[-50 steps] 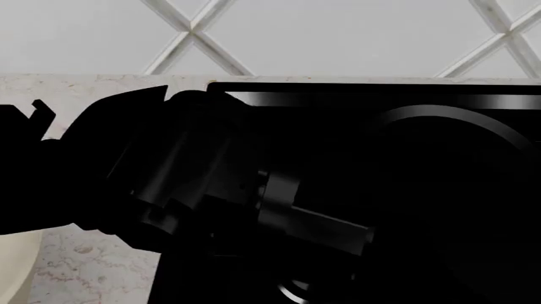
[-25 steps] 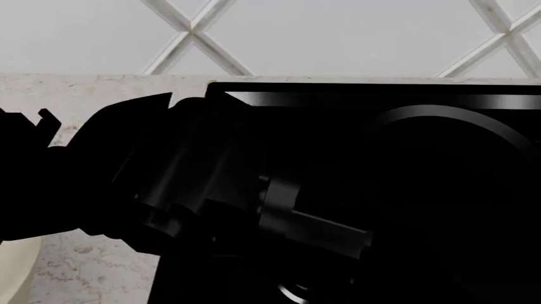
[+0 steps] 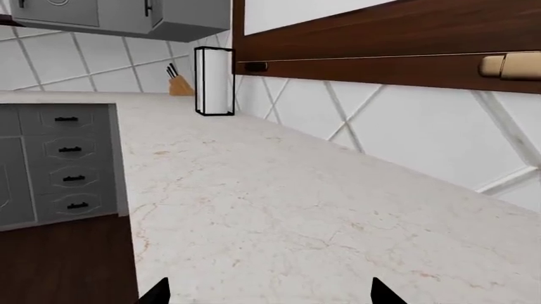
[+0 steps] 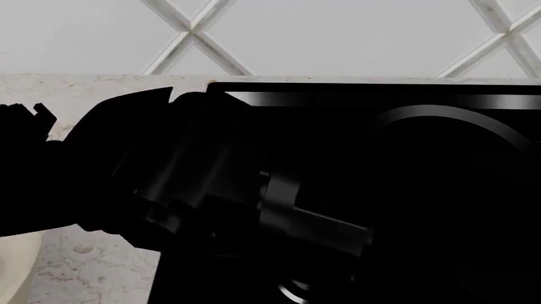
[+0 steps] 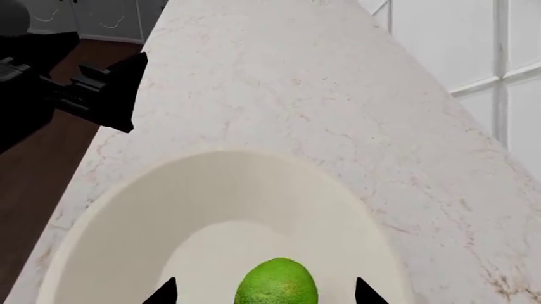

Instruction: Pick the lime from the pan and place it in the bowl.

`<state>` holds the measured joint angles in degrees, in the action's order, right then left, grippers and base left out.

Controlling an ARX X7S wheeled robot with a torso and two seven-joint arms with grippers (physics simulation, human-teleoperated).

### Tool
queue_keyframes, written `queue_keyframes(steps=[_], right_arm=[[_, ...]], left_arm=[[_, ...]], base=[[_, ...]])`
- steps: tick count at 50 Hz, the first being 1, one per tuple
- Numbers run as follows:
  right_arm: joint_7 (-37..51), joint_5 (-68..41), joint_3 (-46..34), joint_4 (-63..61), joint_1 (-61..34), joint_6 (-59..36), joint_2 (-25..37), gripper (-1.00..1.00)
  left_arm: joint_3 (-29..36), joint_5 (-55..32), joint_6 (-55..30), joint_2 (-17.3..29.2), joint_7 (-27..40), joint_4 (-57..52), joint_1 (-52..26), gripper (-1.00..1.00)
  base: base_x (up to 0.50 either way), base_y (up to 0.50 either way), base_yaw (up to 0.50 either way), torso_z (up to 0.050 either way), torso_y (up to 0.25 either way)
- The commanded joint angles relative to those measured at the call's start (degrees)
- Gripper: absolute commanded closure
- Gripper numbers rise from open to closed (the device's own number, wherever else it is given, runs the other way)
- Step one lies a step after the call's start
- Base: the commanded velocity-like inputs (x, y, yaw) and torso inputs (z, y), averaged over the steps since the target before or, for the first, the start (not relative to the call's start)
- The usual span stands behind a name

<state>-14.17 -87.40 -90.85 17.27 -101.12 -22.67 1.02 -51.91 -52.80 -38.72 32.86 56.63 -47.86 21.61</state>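
1. Right hand (image 5: 263,296): only two fingertips show, spread either side of the lime (image 5: 275,283). Whether they are pinching it or have let go, I cannot tell.
2. Lime sits over the bowl (image 5: 127,209) interior, near the bowl's near wall; airborne or resting is unclear.
3. Step in hand, my read: release. Open fully with the lime over the bowl floor, then lift straight up so the fingers clear the rim.
4. Left hand (image 3: 266,294): fingertips set apart, nothing between them, over bare bench (image 3: 279,190) beyond the bowl.
5. Only the right wrist view shows the lime. The head view is mostly black arm; it adds a bowl sliver (image 4: 17,266) and the pan (image 4: 460,120), with no lime visible there.
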Motion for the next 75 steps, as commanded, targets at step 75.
queue_keyframes(steps=[75], right_arm=[[37.71, -14.94, 14.2, -44.98, -22.94, 2.84, 30.55, -1.0]], left_arm=[[-4.68, -7.79, -1.7, 1.8, 2.01, -6.06, 0.1, -1.0]], base=[[0.0, 0.0, 0.0, 0.0, 0.0]])
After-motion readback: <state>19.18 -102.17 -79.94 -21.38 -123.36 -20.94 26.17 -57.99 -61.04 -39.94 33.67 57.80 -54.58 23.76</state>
